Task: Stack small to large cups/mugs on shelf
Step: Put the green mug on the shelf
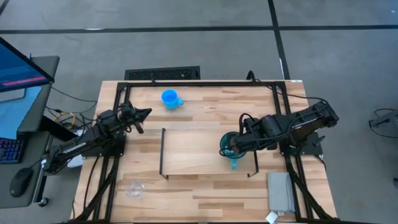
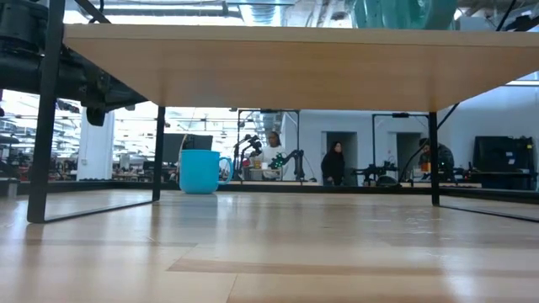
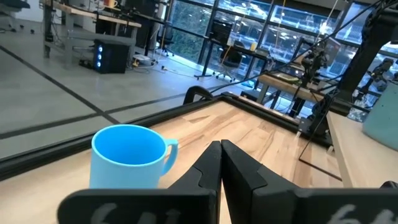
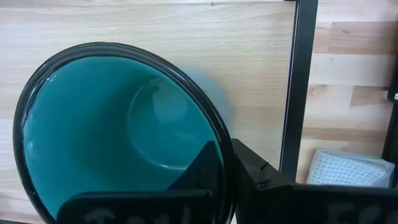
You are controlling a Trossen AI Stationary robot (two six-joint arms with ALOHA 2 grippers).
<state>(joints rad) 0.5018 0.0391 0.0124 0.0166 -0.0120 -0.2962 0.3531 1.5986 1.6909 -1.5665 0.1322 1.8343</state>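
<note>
The larger teal mug [image 1: 227,144] with a dark rim stands upright at the right end of the light-wood shelf [image 1: 193,152], and my right gripper [image 1: 234,147] is shut on it. In the low view its body [image 2: 396,12] shows above the board. The bright blue mug [image 1: 170,98] stands on the tabletop near the far edge and also shows in the low view [image 2: 200,171]. My left gripper [image 1: 147,114] is shut and empty, just left of and nearer than the blue mug [image 3: 129,155]. The small clear glass cup [image 1: 135,189] stands on the tabletop near the front left. My right gripper pinches the teal mug's wall at the rim [image 4: 219,140], one finger inside the mug and one outside. The fingers come from above, slanting in from the table's right. The mug is upright with its mouth up; whether its base rests on the shelf, I cannot tell.
A black wire upright [image 4: 297,87] of the shelf stands just right of the teal mug. A grey pad [image 1: 281,190] lies at the front right. A black frame [image 1: 199,83] runs round the table's far edge and sides. People stand in the room beyond.
</note>
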